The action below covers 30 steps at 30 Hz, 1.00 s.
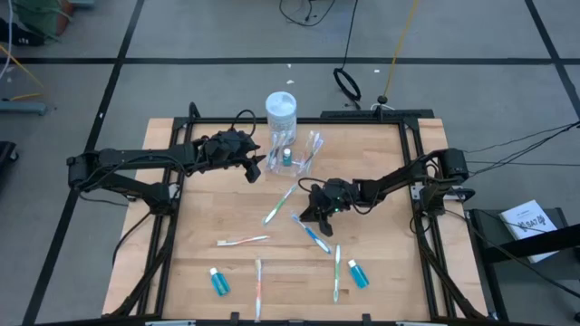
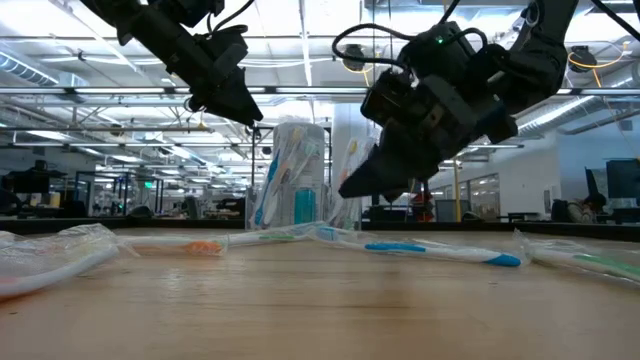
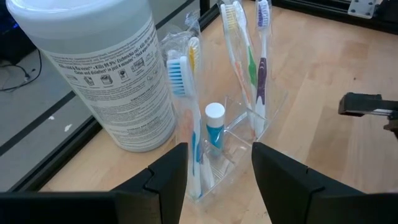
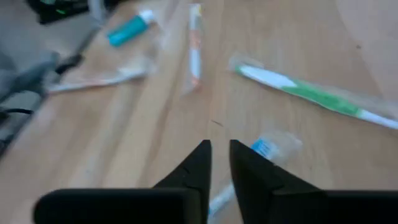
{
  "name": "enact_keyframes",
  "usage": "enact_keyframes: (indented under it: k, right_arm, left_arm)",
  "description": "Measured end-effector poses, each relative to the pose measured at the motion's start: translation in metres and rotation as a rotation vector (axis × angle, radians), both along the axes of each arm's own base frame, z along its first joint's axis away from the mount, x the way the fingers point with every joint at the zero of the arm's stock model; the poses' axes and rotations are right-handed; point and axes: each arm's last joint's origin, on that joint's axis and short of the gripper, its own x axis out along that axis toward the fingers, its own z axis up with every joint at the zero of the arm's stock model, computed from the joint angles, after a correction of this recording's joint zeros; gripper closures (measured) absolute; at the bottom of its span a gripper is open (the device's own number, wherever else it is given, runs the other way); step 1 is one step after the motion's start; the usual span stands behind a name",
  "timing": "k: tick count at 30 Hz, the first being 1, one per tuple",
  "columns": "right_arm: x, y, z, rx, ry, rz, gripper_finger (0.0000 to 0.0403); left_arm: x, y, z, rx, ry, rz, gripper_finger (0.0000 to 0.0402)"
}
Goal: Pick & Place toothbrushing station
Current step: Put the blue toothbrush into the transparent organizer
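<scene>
While my left gripper (image 3: 214, 171) waits partly open by the half-filled toothbrushing station (image 3: 239, 134), my right gripper (image 4: 219, 163) hovers nearly closed, empty, over loose wrapped toothbrushes (image 1: 313, 235).

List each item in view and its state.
Holder: upright by the jar, toothbrushes and a small tube standing in it.
Jar: upright, lid on.
Left gripper: open, facing the holder.
Right gripper: nearly shut, empty, over a wrapped blue toothbrush.
Loose toothbrushes: lying flat on the table.

White jar (image 1: 281, 110) crowds toothbrushing station (image 1: 297, 152); front open.
</scene>
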Motion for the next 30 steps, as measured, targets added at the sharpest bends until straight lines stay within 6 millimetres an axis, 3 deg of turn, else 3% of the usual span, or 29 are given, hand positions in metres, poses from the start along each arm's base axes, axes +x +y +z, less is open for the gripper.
enact_keyframes:
  k: [6,10,17,23,30]
  right_arm:
    - [0.0,0.004,-0.001,0.055,0.018,0.015,0.0284]
    - [0.0,0.007,-0.014,0.014,0.064,-0.036,0.0241]
    - [0.003,0.006,-0.036,-0.025,0.1,-0.112,0.0202]
    - [0.006,0.012,-0.047,-0.132,0.049,-0.034,0.0223]
    - [0.005,0.007,-0.043,-0.121,0.054,-0.028,0.0324]
  left_arm:
    - [0.0,0.0,0.0,-0.001,0.0,-0.001,0.0218]
    - [0.0,0.0,0.0,0.0,0.0,-0.002,0.0218]
    - [0.0,0.0,0.0,0.002,0.001,-0.002,0.0217]
    - [0.0,0.0,0.0,0.002,0.001,-0.003,0.0218]
    - [0.0,0.0,0.0,-0.002,0.0,-0.004,0.0218]
